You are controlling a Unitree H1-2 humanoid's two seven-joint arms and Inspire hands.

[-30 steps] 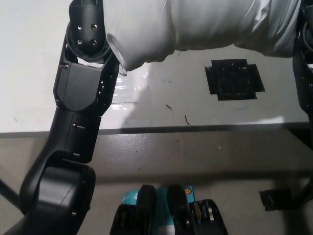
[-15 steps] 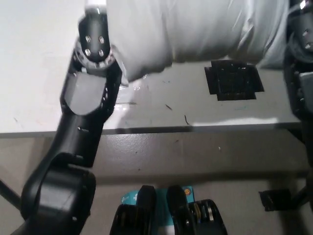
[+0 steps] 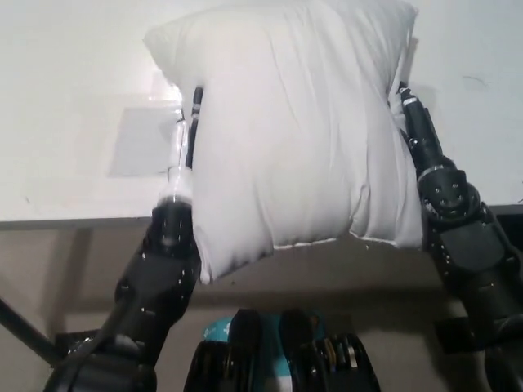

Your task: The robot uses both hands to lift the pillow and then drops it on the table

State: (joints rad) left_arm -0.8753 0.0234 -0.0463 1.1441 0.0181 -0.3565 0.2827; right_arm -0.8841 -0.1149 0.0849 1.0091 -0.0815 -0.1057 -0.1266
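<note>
Plain white pillow above a pale grey-white table, black arms alongside.

White flat-topped desk, front edge visible; clear glossy rectangular patch lying flat on left part.
</note>
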